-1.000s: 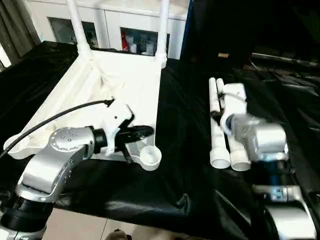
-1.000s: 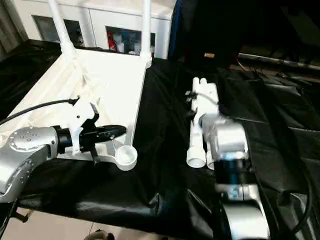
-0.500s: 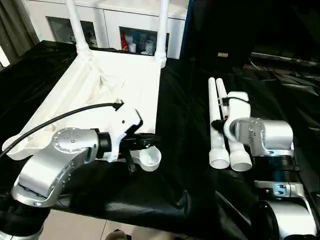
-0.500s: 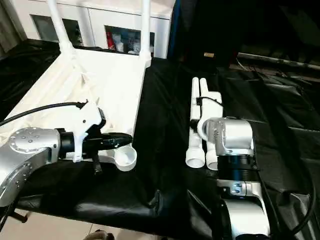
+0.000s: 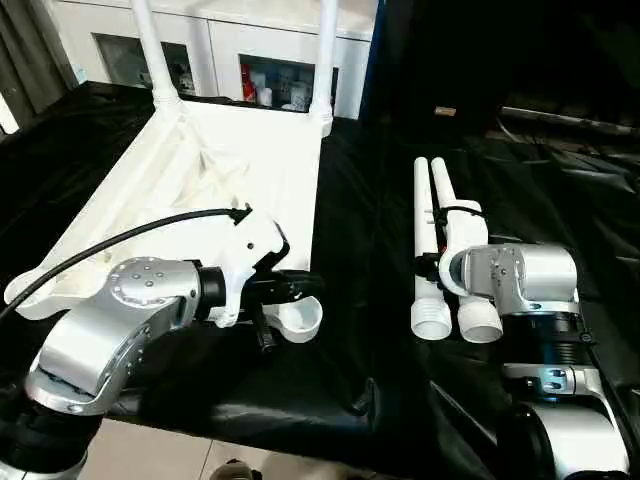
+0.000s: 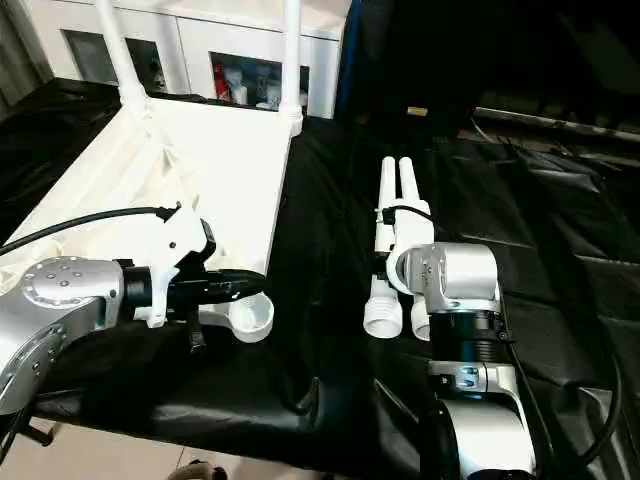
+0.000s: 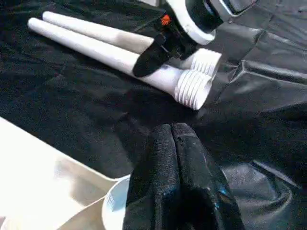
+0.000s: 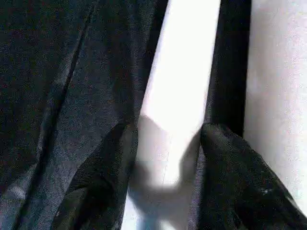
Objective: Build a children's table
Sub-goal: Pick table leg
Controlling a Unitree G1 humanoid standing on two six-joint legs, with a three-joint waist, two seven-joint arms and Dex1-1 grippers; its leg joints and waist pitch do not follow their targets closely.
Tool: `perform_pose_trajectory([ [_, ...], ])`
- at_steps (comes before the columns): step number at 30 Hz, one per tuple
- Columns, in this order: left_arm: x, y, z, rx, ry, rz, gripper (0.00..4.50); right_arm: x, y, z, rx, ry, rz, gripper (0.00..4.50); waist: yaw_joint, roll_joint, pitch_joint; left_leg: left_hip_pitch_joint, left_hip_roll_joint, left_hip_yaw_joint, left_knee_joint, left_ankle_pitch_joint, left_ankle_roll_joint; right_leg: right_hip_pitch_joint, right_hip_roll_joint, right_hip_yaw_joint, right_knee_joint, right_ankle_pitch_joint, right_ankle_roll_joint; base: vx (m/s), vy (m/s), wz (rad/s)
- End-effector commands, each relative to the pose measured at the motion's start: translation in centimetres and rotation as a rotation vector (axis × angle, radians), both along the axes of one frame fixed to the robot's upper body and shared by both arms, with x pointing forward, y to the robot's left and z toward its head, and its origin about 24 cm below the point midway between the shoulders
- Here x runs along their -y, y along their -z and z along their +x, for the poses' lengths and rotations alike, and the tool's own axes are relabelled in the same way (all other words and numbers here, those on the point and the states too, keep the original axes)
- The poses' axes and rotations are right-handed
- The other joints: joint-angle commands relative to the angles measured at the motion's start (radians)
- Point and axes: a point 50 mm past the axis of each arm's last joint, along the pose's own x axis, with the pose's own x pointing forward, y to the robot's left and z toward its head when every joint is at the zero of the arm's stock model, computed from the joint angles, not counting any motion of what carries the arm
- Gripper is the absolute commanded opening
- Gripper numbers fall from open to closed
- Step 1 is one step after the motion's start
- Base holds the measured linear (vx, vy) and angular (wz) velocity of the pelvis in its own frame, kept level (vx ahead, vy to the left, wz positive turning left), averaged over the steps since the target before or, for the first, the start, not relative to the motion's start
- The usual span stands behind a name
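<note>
Between right gripper (image 8: 165, 158) fingers, one loose leg (image 8: 182, 86); left gripper (image 7: 177, 143) closed beside corner socket (image 5: 300, 318)

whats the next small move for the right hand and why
Probably close the right hand on the leg. Its fingers already straddle that leg as it lies on the black cover, open with the white tube between them. Two legs already stand in the tabletop, and the near socket is empty.
</note>
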Motion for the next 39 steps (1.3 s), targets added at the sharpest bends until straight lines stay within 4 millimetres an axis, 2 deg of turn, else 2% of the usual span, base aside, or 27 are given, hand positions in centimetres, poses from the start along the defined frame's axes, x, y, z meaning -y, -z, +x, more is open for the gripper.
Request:
perform_pose_trajectory([
  [1,0.6,-0.9,-0.2,0.03,0.034,-0.003,0.0,-0.2,0.8,-0.3,-0.05,-0.009,0.025,2.35,-0.002,0.005,-0.066,0.017,0.042,-0.016,-0.073,-0.205,-0.079,0.041,-0.079,0.057,-0.077,-0.325,-0.071,0.0,0.0,0.0],
  [2,0.6,-1.0,-0.3,0.03,0.034,-0.004,0.0,-0.2,0.8,-0.2,-0.052,-0.01,0.026,2.35,-0.002,0.001,-0.068,0.017,0.043,-0.016,-0.072,-0.201,-0.078,0.042,-0.079,0.057,-0.077,-0.324,-0.071,0.0,0.0,0.0],
  [4,0.4,-0.9,-0.3,0.032,0.032,-0.004,0.0,-0.4,1.0,-0.3,-0.057,-0.013,0.028,2.35,-0.001,0.003,-0.069,0.017,0.043,-0.016,-0.072,-0.196,-0.079,0.04,-0.08,0.057,-0.077,-0.326,-0.072,0.0,0.0,0.0],
  [7,0.4,-0.9,-0.3,0.034,0.029,-0.003,0.0,-0.7,1.1,-0.3,-0.064,-0.021,0.029,2.35,-0.003,-0.001,-0.071,0.017,0.043,-0.014,-0.071,-0.19,-0.082,0.041,-0.078,0.057,-0.076,-0.319,-0.067,0.0,0.0,0.0],
  [8,0.4,-0.9,-0.3,0.036,0.029,-0.004,0.0,-0.8,1.0,-0.3,-0.065,-0.027,0.031,2.19,-0.003,0.0,-0.071,0.017,0.043,-0.015,-0.071,-0.188,-0.082,0.041,-0.078,0.057,-0.075,-0.316,-0.068,0.0,0.0,0.0],
  [10,0.6,-0.9,-0.2,0.037,0.029,-0.005,0.0,-0.9,1.0,-0.3,-0.065,-0.033,0.031,2.19,-0.003,0.0,-0.071,0.018,0.043,-0.015,-0.071,-0.195,-0.085,0.04,-0.078,0.057,-0.075,-0.316,-0.067,0.0,0.0,0.0],
  [11,0.7,-0.9,-0.2,0.037,0.033,-0.008,0.0,-0.9,1.0,-0.3,-0.065,-0.033,0.03,2.06,-0.002,0.004,-0.07,0.018,0.042,-0.015,-0.072,-0.198,-0.086,0.04,-0.078,0.057,-0.075,-0.316,-0.067,0.0,0.0,0.0],
  [14,0.9,-0.8,-0.2,0.033,0.043,-0.001,0.0,-0.6,1.1,-0.2,-0.064,-0.024,0.03,1.89,-0.001,-0.003,-0.075,0.018,0.043,-0.015,-0.071,-0.199,-0.088,0.043,-0.078,0.056,-0.075,-0.32,-0.068,0.0,0.0,0.0],
  [15,1.0,-0.8,-0.2,0.033,0.045,0.002,0.0,-0.6,1.1,-0.2,-0.063,-0.017,0.036,1.86,0.0,0.0,-0.073,0.019,0.043,-0.015,-0.071,-0.2,-0.088,0.04,-0.079,0.057,-0.076,-0.323,-0.067,0.0,0.0,0.0],
  [17,0.8,-0.8,-0.1,0.037,0.029,0.005,0.0,-0.5,1.1,-0.2,-0.058,-0.005,0.044,1.84,0.0,-0.002,-0.076,0.017,0.043,-0.015,-0.07,-0.195,-0.09,0.043,-0.079,0.056,-0.074,-0.315,-0.067,0.0,0.0,0.0],
  [19,0.6,-0.7,0.3,0.054,-0.018,0.007,0.0,-0.4,1.2,-0.1,-0.051,0.009,0.059,1.82,0.0,-0.002,-0.079,0.017,0.043,-0.015,-0.069,-0.193,-0.094,0.043,-0.078,0.057,-0.074,-0.305,-0.066,0.0,0.0,0.0],
  [20,0.4,-0.7,0.8,0.067,-0.056,0.006,0.34,-0.4,1.2,-0.1,-0.045,0.014,0.061,1.82,0.001,-0.002,-0.079,0.018,0.043,-0.015,-0.068,-0.192,-0.094,0.043,-0.079,0.056,-0.073,-0.305,-0.066,0.0,0.0,0.0],
  [21,0.4,-0.7,0.8,0.067,-0.056,0.006,0.34,-0.4,1.2,-0.1,-0.045,0.014,0.061,1.82,-0.001,-0.002,-0.079,0.017,0.042,-0.014,-0.069,-0.192,-0.094,0.043,-0.077,0.056,-0.073,-0.305,-0.064,0.0,0.0,0.0],
  [22,0.4,-0.9,2.1,0.094,-0.16,-0.051,0.42,-0.2,0.8,-0.1,-0.024,0.024,0.082,1.82,-0.001,0.0,-0.08,0.017,0.042,-0.014,-0.068,-0.195,-0.094,0.043,-0.077,0.057,-0.074,-0.308,-0.062,0.0,0.0,0.0],
  [23,0.5,-1.1,2.6,0.099,-0.193,-0.085,0.48,-0.1,0.6,-0.1,-0.014,0.026,0.088,1.81,-0.002,-0.002,-0.079,0.015,0.04,-0.013,-0.067,-0.193,-0.093,0.045,-0.076,0.057,-0.077,-0.307,-0.061,0.0,0.0,0.0],
  [24,0.5,-1.1,2.6,0.099,-0.196,-0.087,0.6,-0.1,0.6,0.0,-0.012,0.026,0.089,1.81,0.003,0.0,-0.083,0.021,0.042,-0.013,-0.064,-0.191,-0.092,0.044,-0.077,0.057,-0.078,-0.298,-0.063,0.0,0.0,0.0],
  [26,0.8,-1.3,3.6,0.1,-0.262,-0.137,0.73,0.2,0.1,0.2,0.043,0.029,0.126,1.8,0.006,0.003,-0.084,0.017,0.041,-0.016,-0.066,-0.193,-0.09,0.048,-0.078,0.055,-0.075,-0.287,-0.065,0.0,0.0,0.0],
  [28,1.2,-1.5,3.9,0.14,-0.271,-0.154,0.85,0.3,-0.5,0.5,0.123,0.023,0.178,1.8,0.008,-0.003,-0.086,0.013,0.043,-0.017,-0.065,-0.174,-0.079,0.052,-0.082,0.055,-0.073,-0.266,-0.066,0.0,0.0,0.0],
  [30,1.5,-1.6,4.7,0.137,-0.293,-0.179,0.87,0.4,-1.5,0.6,0.224,0.007,0.275,1.8,0.01,-0.002,-0.086,0.009,0.042,-0.014,-0.063,-0.161,-0.067,0.053,-0.08,0.056,-0.074,-0.238,-0.066,0.0,0.0,0.0],
  [31,1.6,-1.6,5.0,0.111,-0.309,-0.195,1.16,0.3,-1.9,0.7,0.274,0.003,0.334,1.8,0.012,-0.002,-0.09,0.01,0.041,-0.014,-0.061,-0.145,-0.059,0.054,-0.081,0.055,-0.069,-0.216,-0.073,0.0,0.0,0.0],
  [32,1.8,-2.0,6.0,0.097,-0.369,-0.275,1.25,0.1,-2.9,0.5,0.409,-0.051,0.428,1.79,0.013,-0.003,-0.09,0.01,0.041,-0.012,-0.06,-0.142,-0.051,0.053,-0.081,0.055,-0.07,-0.207,-0.078,0.0,0.0,0.0],
  [33,1.9,-2.0,6.3,0.091,-0.388,-0.29,1.25,0.1,-3.1,0.4,0.434,-0.065,0.44,1.79,0.018,-0.002,-0.091,0.01,0.043,-0.013,-0.057,-0.148,-0.04,0.055,-0.084,0.054,-0.071,-0.201,-0.088,0.0,0.0,0.0],
  [35,2.4,-2.3,7.5,-0.038,-0.431,-0.404,1.39,-0.2,-4.0,-0.4,0.529,-0.166,0.505,1.77,0.018,-0.006,-0.09,0.007,0.041,-0.012,-0.057,-0.134,-0.023,0.059,-0.08,0.052,-0.071,-0.18,-0.104,0.0,0.0,0.0],
  [36,2.6,-2.5,7.7,-0.075,-0.44,-0.436,1.39,-0.4,-4.2,-0.6,0.534,-0.195,0.52,1.77,0.023,-0.005,-0.091,0.012,0.044,-0.014,-0.056,-0.135,-0.016,0.057,-0.086,0.052,-0.071,-0.183,-0.122,0.0,0.0,0.0],
  [37,2.9,-2.7,8.1,-0.119,-0.45,-0.48,1.58,-0.5,-4.4,-1.0,0.543,-0.235,0.54,1.76,0.024,-0.005,-0.089,0.009,0.043,-0.014,-0.057,-0.134,-0.009,0.06,-0.084,0.05,-0.071,-0.191,-0.131,0.0,0.0,0.0],
  [38,3.2,-3.0,8.6,-0.159,-0.465,-0.528,1.69,-0.7,-4.7,-1.4,0.558,-0.276,0.562,1.75,0.027,-0.004,-0.089,0.011,0.044,-0.014,-0.056,-0.136,-0.005,0.058,-0.085,0.05,-0.074,-0.195,-0.132,0.0,0.0,0.0],
  [39,3.5,-3.2,9.1,-0.197,-0.477,-0.579,1.69,-1.0,-5.1,-1.9,0.577,-0.333,0.59,1.75,0.03,0.002,-0.09,0.007,0.041,-0.017,-0.054,-0.135,0.001,0.062,-0.086,0.049,-0.073,-0.193,-0.14,0.0,0.0,0.0],
])
